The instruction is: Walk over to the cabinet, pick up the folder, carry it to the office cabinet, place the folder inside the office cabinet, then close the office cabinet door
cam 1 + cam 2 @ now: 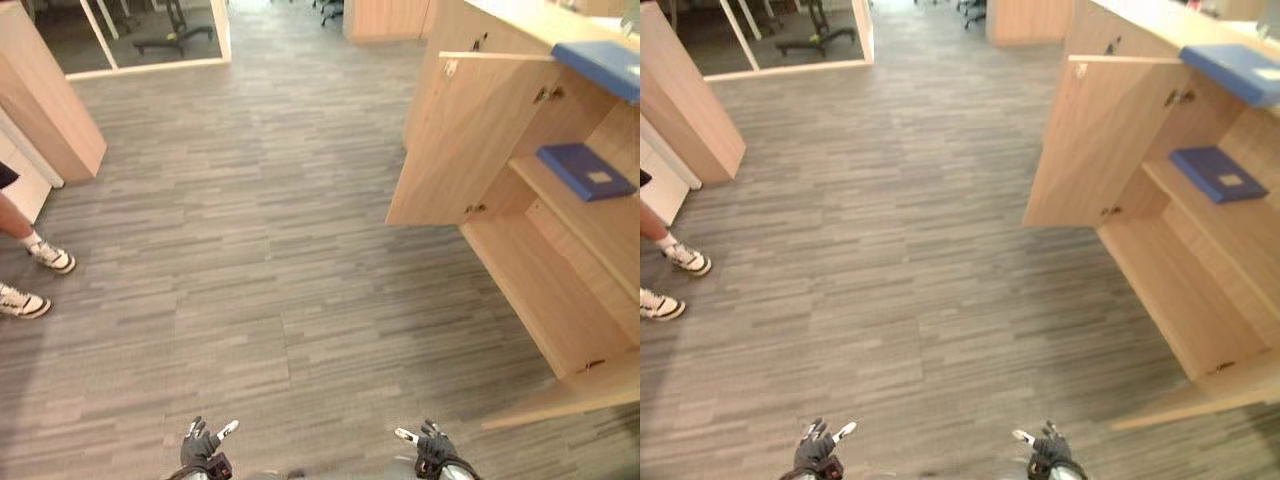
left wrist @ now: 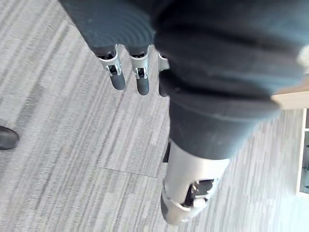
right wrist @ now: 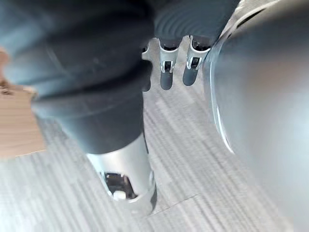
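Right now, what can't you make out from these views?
Right edge, eye views: cuts off the light blue folder on top of the cabinet, and the cabinet's far inside.
Too small, eye views: the label on the dark blue folder on the shelf.
Left edge, eye views: cuts off the person above the lower legs.

— What's underfoot where you stand?
— Grey striped carpet (image 1: 250, 250), everywhere I look.
— Furniture?
— 1 light-wood unit (image 1: 45, 100) on my left, and an open wooden cabinet (image 1: 450, 150) on my right. Another wooden block (image 1: 385, 18) stands far ahead. Behind a white-framed glass partition (image 1: 150, 66) sits an office chair (image 1: 175, 30).
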Robot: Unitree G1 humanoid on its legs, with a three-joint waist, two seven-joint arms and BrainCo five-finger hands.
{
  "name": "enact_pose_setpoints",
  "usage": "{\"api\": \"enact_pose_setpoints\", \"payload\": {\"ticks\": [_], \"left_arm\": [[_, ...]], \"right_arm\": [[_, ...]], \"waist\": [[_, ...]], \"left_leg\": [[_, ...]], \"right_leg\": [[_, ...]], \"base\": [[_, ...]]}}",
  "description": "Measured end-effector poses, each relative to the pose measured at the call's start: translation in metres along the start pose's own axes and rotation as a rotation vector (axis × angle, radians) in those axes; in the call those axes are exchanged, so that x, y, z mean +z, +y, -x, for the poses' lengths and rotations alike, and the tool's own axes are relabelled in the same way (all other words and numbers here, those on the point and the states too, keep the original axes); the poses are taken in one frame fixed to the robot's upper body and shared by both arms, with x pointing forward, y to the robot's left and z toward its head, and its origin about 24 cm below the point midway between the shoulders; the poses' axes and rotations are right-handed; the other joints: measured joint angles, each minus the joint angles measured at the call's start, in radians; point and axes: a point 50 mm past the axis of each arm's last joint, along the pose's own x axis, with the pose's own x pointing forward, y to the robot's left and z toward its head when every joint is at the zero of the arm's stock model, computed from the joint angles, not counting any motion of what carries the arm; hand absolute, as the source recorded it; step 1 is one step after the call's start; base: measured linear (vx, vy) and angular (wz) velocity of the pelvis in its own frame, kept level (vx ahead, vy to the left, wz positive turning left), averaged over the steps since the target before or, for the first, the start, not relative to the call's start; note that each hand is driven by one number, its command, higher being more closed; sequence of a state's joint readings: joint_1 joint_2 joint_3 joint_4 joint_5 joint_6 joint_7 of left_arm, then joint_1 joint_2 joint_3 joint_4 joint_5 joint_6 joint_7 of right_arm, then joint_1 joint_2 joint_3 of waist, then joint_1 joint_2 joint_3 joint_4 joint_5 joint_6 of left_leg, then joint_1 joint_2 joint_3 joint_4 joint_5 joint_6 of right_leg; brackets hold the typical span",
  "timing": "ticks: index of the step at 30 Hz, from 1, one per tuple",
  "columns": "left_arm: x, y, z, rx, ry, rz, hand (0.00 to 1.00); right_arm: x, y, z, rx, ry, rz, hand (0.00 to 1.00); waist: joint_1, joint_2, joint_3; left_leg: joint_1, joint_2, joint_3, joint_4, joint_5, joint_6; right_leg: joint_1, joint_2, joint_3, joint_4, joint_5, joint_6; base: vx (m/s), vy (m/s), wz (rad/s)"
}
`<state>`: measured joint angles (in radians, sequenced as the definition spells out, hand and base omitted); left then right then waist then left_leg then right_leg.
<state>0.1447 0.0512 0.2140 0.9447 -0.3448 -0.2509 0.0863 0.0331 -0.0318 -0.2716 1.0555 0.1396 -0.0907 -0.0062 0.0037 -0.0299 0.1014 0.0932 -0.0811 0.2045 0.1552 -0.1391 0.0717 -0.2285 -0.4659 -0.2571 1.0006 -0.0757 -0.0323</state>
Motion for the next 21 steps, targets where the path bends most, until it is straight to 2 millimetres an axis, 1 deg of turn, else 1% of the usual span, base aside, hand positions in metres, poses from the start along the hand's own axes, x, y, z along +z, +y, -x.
{"api": "enact_pose_setpoints", "payload": {"ticks": [1,2,3,5,6,7,8,9,10,11,12,13,14,15,16,17,18,19,20,21], "left_arm": [[-0.001,0.001,0.000,-0.001,0.001,-0.007,0.00],[-0.002,0.001,0.001,-0.001,0.007,-0.010,0.00],[-0.003,0.001,0.001,-0.001,0.011,-0.010,0.00],[-0.005,-0.002,0.002,-0.010,0.017,-0.015,0.00],[-0.007,-0.002,0.003,-0.023,0.021,-0.049,0.00],[-0.007,0.001,0.003,-0.022,0.021,-0.069,0.00],[-0.016,-0.002,0.005,-0.021,0.060,-0.056,0.00],[-0.019,-0.001,0.006,-0.012,0.071,-0.048,0.00],[-0.020,-0.002,0.007,-0.010,0.074,-0.037,0.00],[-0.022,-0.004,0.007,-0.005,0.078,-0.017,0.00],[-0.022,-0.004,0.007,-0.003,0.078,-0.007,0.00],[-0.020,-0.004,0.007,0.006,0.069,0.014,0.00],[-0.021,-0.008,0.009,0.001,0.065,0.037,0.00],[-0.018,-0.007,0.009,0.005,0.049,0.047,0.00],[-0.015,-0.006,0.007,0.015,0.040,0.074,0.00],[-0.015,-0.003,0.008,0.030,0.036,0.087,0.00],[-0.014,-0.001,0.007,0.035,0.035,0.088,0.00],[-0.015,0.000,0.008,0.040,0.036,0.095,0.00],[-0.015,-0.001,0.008,0.044,0.034,0.121,0.00],[-0.014,-0.001,0.008,0.047,0.030,0.131,0.00]], "right_arm": [[0.002,0.004,0.000,0.015,-0.009,0.016,0.00],[0.003,0.008,-0.001,0.029,-0.020,0.026,0.00],[0.005,0.009,-0.001,0.033,-0.026,0.026,0.00],[0.008,0.011,-0.002,0.037,-0.033,0.028,0.00],[0.002,0.011,-0.001,0.037,-0.013,0.028,0.00],[-0.001,0.012,0.000,0.041,0.001,0.031,0.00],[0.006,0.010,-0.003,0.040,-0.010,0.059,0.00],[0.005,0.009,-0.003,0.040,-0.006,0.064,0.00],[0.005,0.008,-0.003,0.036,-0.007,0.059,0.00],[0.003,0.005,-0.003,0.026,-0.002,0.048,0.00],[0.002,0.004,-0.002,0.018,0.005,0.037,0.00],[-0.005,0.002,0.000,0.011,0.019,0.020,0.00],[-0.006,-0.003,0.001,-0.003,0.018,0.017,0.00],[-0.007,-0.005,0.002,-0.007,0.015,0.021,0.00],[-0.006,-0.009,0.003,-0.018,0.009,0.006,0.00],[-0.009,-0.008,0.003,-0.016,0.019,0.009,0.00],[-0.010,-0.008,0.003,-0.013,0.023,0.013,0.00],[-0.014,-0.007,0.004,-0.013,0.039,0.009,0.00],[-0.018,-0.006,0.004,-0.015,0.060,0.004,0.00],[-0.019,-0.006,0.005,-0.016,0.067,0.003,0.00]], "waist": [[0.000,0.006,0.011],[-0.003,0.007,0.016],[-0.005,0.008,0.021],[-0.011,0.010,0.034],[-0.011,-0.008,0.040],[-0.010,-0.030,0.048],[0.001,-0.003,0.059],[-0.010,0.005,0.053],[-0.014,0.014,0.054],[-0.014,0.025,0.050],[-0.013,0.026,0.049],[-0.009,0.031,0.043],[-0.010,0.053,0.035],[-0.013,0.043,0.032],[-0.008,0.062,0.042],[-0.005,0.077,0.034],[-0.003,0.070,0.033],[0.004,0.054,0.032],[0.018,0.040,0.040],[0.024,0.037,0.040]], "left_leg": [[0.036,0.023,0.001,-0.001,-0.005,-0.009],[0.060,0.042,0.002,-0.006,-0.012,-0.020],[0.073,0.052,0.003,-0.014,-0.015,-0.025],[0.113,0.079,0.002,-0.052,-0.034,-0.053],[0.150,0.075,-0.004,-0.090,-0.068,-0.081],[0.175,0.056,-0.010,-0.100,-0.082,-0.093],[0.203,0.092,-0.010,-0.099,-0.094,-0.098],[0.203,0.108,-0.030,-0.073,-0.097,-0.101],[0.201,0.122,-0.037,-0.051,-0.101,-0.106],[0.181,0.154,-0.053,0.019,-0.112,-0.118],[0.163,0.170,-0.058,0.071,-0.114,-0.121],[0.107,0.206,-0.064,0.207,-0.112,-0.119],[0.017,0.272,-0.074,0.387,-0.099,-0.136],[-0.022,0.277,-0.077,0.486,-0.094,-0.146],[-0.080,0.324,-0.097,0.675,-0.083,-0.171],[-0.137,0.360,-0.100,0.811,-0.080,-0.178],[-0.166,0.367,-0.086,0.858,-0.080,-0.176],[-0.215,0.364,-0.061,0.901,-0.092,-0.162],[-0.246,0.355,-0.035,0.884,-0.113,-0.155],[-0.263,0.344,-0.038,0.857,-0.123,-0.153]], "right_leg": [[-0.019,0.047,-0.068,-0.054,-0.054,0.005],[-0.048,0.096,-0.123,-0.146,-0.077,0.019],[-0.063,0.123,-0.143,-0.202,-0.079,0.022],[-0.097,0.211,-0.187,-0.414,-0.066,0.026],[-0.096,0.270,-0.196,-0.597,0.062,0.013],[-0.099,0.275,-0.191,-0.632,0.137,-0.048],[-0.099,0.307,-0.183,-0.591,0.100,-0.075],[-0.086,0.331,-0.178,-0.608,0.054,-0.066],[-0.076,0.346,-0.180,-0.615,0.043,-0.058],[-0.049,0.385,-0.182,-0.651,0.027,-0.056],[-0.031,0.404,-0.185,-0.678,0.017,-0.053],[0.018,0.437,-0.215,-0.751,-0.004,-0.037],[0.051,0.449,-0.273,-0.735,-0.036,-0.053],[0.057,0.426,-0.262,-0.689,-0.058,-0.065],[0.100,0.477,-0.253,-0.700,-0.087,-0.057],[0.150,0.519,-0.242,-0.751,-0.088,-0.058],[0.170,0.529,-0.236,-0.769,-0.088,-0.057],[0.207,0.537,-0.212,-0.803,-0.086,-0.057],[0.241,0.537,-0.179,-0.825,-0.084,-0.055],[0.255,0.537,-0.163,-0.836,-0.083,-0.053]], "base": [[0.26,-0.053,-0.15],[0.25,-0.085,-0.11],[0.25,-0.138,-0.01],[0.23,-0.182,0.16],[0.21,-0.208,0.23],[0.31,-0.270,-0.19],[0.32,-0.268,-0.41],[0.35,-0.272,-0.50],[0.33,-0.296,-0.27],[0.25,-0.230,-0.26],[0.31,-0.291,-0.25],[0.33,-0.272,-0.12],[0.35,-0.222,-0.04],[0.39,-0.104,-0.03],[0.36,-0.066,-0.16],[0.40,-0.121,-0.22],[0.36,-0.184,-0.29],[0.37,-0.134,-0.48],[0.31,-0.072,-0.59],[0.30,-0.011,-0.80]]}}
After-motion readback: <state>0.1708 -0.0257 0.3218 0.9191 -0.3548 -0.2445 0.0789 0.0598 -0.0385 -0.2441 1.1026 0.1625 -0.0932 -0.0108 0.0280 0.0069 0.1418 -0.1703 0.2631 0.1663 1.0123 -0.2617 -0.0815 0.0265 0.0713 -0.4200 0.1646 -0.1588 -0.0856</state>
